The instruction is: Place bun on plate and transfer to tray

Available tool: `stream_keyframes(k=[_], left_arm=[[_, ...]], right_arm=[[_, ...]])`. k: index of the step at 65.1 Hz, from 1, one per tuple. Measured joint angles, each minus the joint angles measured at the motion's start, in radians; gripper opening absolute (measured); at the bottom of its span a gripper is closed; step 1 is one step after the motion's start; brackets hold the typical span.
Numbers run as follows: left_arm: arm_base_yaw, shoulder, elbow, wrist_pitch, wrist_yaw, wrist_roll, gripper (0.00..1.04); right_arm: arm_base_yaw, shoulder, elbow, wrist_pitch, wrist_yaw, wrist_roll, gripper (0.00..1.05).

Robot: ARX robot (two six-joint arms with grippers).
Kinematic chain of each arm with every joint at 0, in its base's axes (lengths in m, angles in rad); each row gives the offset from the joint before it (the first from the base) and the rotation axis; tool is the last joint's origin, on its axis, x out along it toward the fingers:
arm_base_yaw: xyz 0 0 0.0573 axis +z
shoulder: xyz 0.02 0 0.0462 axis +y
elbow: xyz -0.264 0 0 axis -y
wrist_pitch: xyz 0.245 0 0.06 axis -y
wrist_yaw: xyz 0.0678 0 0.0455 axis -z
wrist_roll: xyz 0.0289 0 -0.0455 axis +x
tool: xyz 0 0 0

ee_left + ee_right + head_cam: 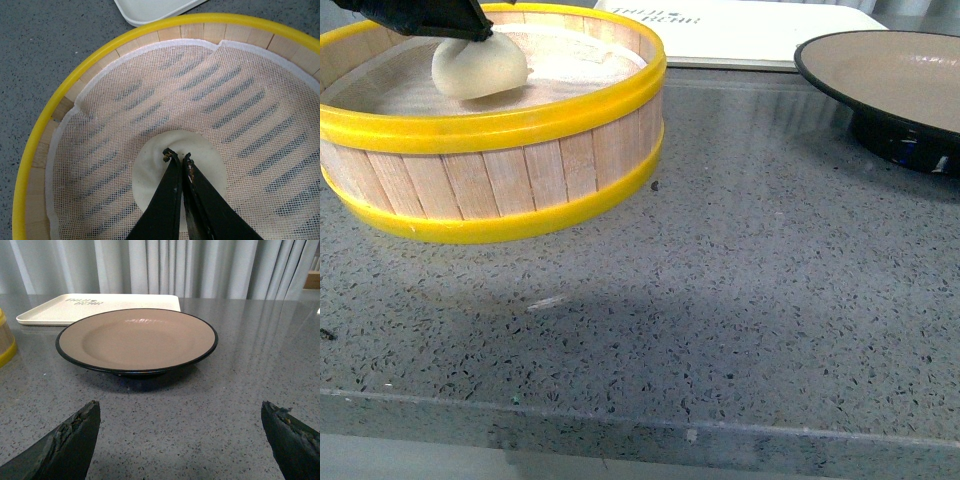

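now l hand [178,157] closed, tips touching bun [150,175] top, in basket [22,170].

**Q:** What stands at your left in the front view?
**A:** Basket [490,190]: round, with pale wooden slats and a yellow band at top and bottom. It rests on the counter [720,330].

**Q:** What lines it?
**A:** Mesh [210,85]: white netting over the slatted floor. You can see dark slots through it, and its edge rides up the wall.

**Q:** And the counter?
**A:** Grey speckled stone, glossy.

**Q:** What is behind, in your right wrist view?
**A:** Curtain [200,265]: pale grey, hanging in vertical folds.
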Motion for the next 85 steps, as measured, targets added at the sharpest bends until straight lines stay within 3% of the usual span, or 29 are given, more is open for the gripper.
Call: stream_keyframes(k=[22,35,68,85], left_arm=[[0.014,-0.019,0.115,-0.038,0.026,-0.028,0.04],[-0.024,0.003,0.232,-0.058,0.026,-0.039,0.04],[-0.397,0.264,0.573,-0.087,-0.003,-0.049,0.04],[-0.517,0.523,0.797,-0.099,-0.051,-0.037,0.04]], right_arm=[[0.000,0.000,0.000,0.000,0.000,0.000,0.96],[0.000,0.000,0.000,0.000,0.000,0.000,0.96],[0.000,0.000,0.000,0.000,0.000,0.000,0.96],[0.000,0.000,0.000,0.000,0.000,0.000,0.96]])
